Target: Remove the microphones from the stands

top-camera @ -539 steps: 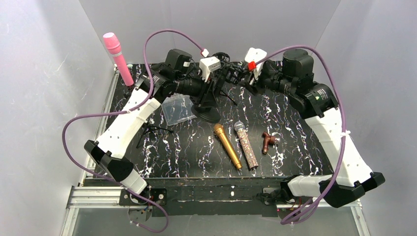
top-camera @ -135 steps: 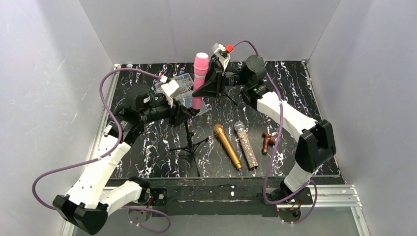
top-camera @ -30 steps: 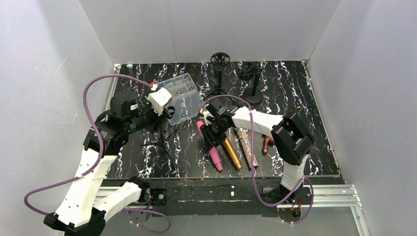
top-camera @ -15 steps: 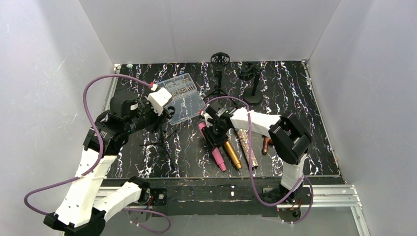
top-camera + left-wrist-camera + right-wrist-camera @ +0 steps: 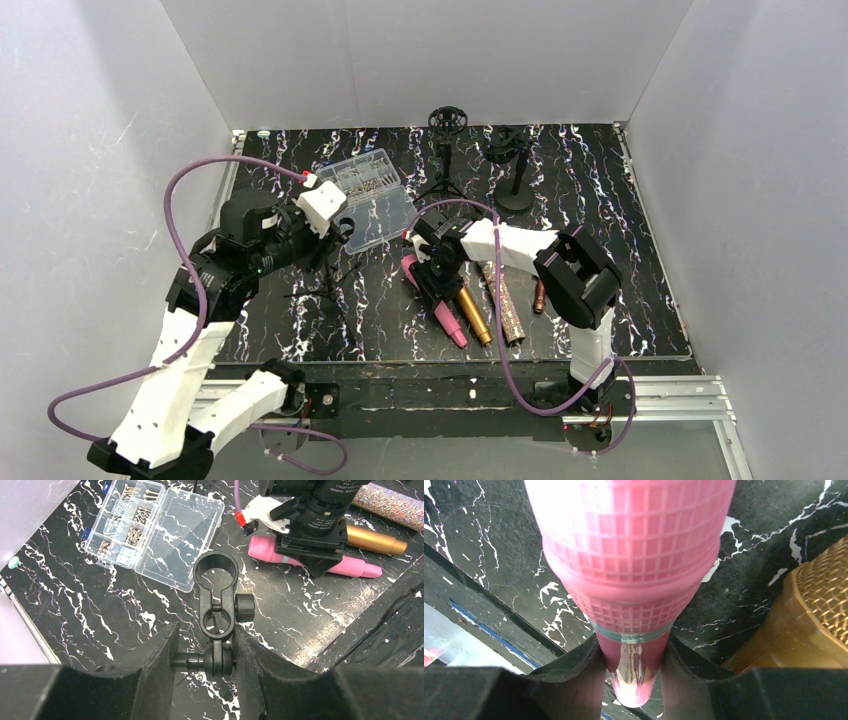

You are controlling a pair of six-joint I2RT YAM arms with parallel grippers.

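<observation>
Lying flat on the black marbled table (image 5: 600,200), the pink microphone (image 5: 448,323) has its handle pinched between the two fingers of the right gripper (image 5: 631,672). Its mesh head points towards the clear parts box (image 5: 372,195). A gold microphone (image 5: 471,313) lies just beside it on the right, with a glittered microphone (image 5: 505,305) beyond. Well to the pink microphone's left, the left gripper (image 5: 202,657) clamps the black stand (image 5: 216,600) at the swivel below its clip ring.

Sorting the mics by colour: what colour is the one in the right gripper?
The microphone is pink, clearest in the right wrist view.
</observation>
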